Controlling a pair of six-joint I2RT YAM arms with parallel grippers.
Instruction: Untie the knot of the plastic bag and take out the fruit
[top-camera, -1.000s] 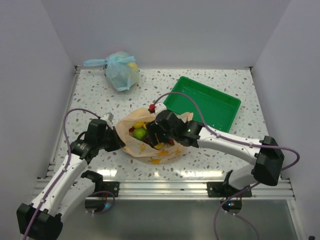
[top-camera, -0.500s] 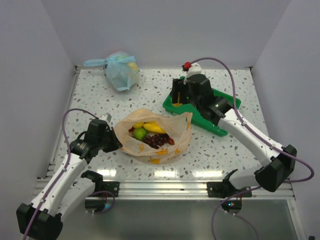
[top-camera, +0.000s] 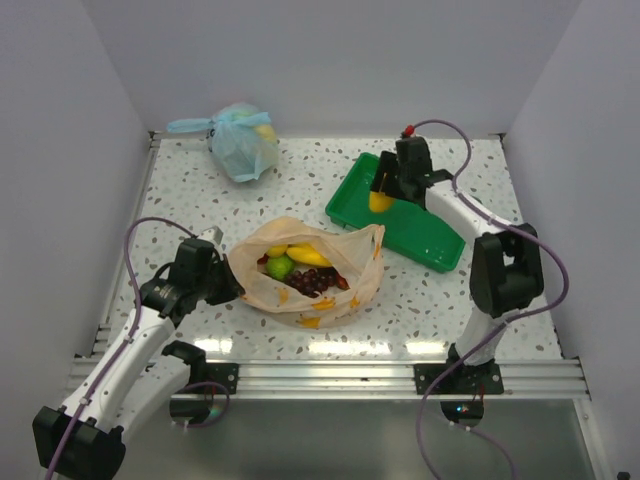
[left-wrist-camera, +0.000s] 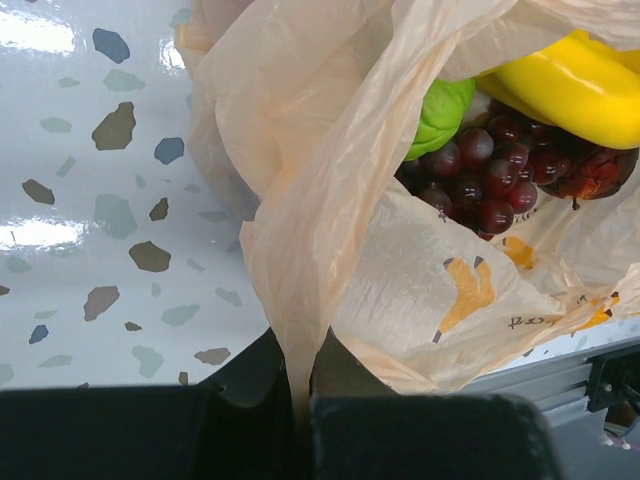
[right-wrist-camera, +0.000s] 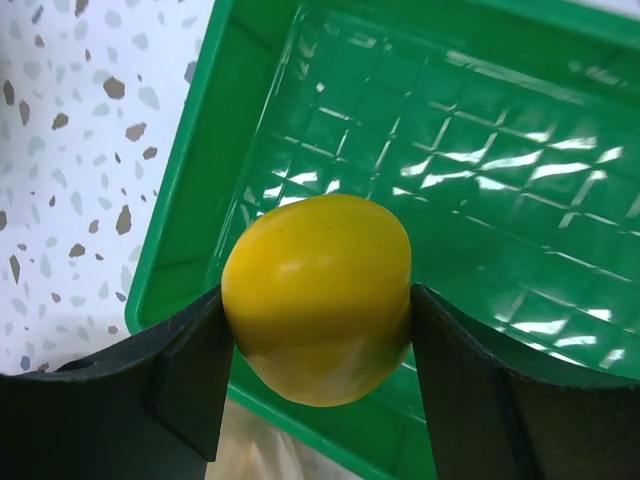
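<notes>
White terrazzo table with dark flecks; plain white walls on three sides. Count: two bags, one tray, two arms. Blue bag, knotted, at 11 o'clock. Green tray at 2 o'clock. Orange plastic bag mid-table, mouth open, showing one lime, one grape bunch and bananas (number unclear). Left claw pinches the bag's 9 o'clock edge. Right claw grips one yellow mango above the tray's 11 o'clock end.
</notes>
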